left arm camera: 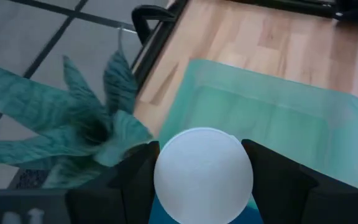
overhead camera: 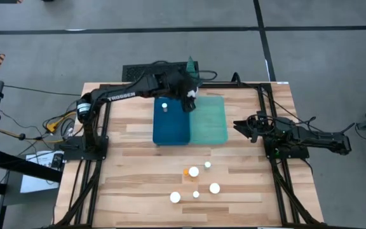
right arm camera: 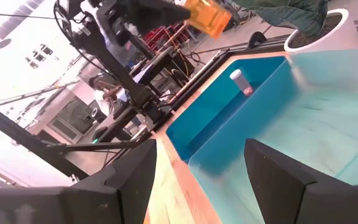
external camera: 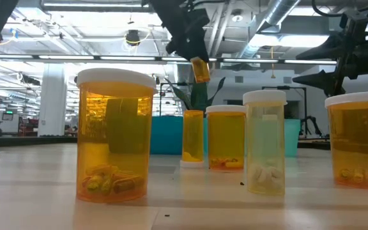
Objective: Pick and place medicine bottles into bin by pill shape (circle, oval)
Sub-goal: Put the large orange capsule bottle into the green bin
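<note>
The light wooden slatted table (overhead camera: 138, 152) carries two shallow plastic bins side by side at its far middle, a dark blue bin (overhead camera: 171, 121) and a pale translucent green bin (overhead camera: 210, 119). The left gripper (overhead camera: 188, 97) hangs over their shared wall at the far end, clamped on a small amber pill bottle with a round white cap (left arm camera: 202, 176). In the left wrist view the cap faces the camera, so the bottle's long axis runs along the fingers, with green floor directly beyond. The release, I judge, turns on which side of that wall it clears. One capped bottle (overhead camera: 164, 106) already stands in blue. The right gripper (overhead camera: 245, 125), jaws apart, waits beside green.
</note>
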`<action>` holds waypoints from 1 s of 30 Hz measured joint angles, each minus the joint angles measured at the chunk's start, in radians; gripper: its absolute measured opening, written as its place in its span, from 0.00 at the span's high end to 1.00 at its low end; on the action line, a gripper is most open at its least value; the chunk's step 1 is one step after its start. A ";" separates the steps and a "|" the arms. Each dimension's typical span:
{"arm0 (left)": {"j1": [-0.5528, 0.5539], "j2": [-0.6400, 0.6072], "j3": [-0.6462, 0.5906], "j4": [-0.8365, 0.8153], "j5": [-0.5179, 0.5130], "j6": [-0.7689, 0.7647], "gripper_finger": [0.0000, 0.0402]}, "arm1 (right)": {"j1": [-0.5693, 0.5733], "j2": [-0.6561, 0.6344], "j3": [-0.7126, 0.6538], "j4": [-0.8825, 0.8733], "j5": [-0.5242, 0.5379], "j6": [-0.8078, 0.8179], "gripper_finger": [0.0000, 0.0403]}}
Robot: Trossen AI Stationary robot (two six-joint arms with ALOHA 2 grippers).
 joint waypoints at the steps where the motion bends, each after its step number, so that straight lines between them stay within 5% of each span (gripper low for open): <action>1: 0.005 0.007 0.002 0.009 0.003 0.008 0.46 | 0.000 0.000 0.000 0.000 0.000 0.000 0.37; 30: 0.009 0.274 0.011 0.126 0.104 0.060 0.46 | -0.001 0.001 0.001 0.001 0.012 0.019 0.37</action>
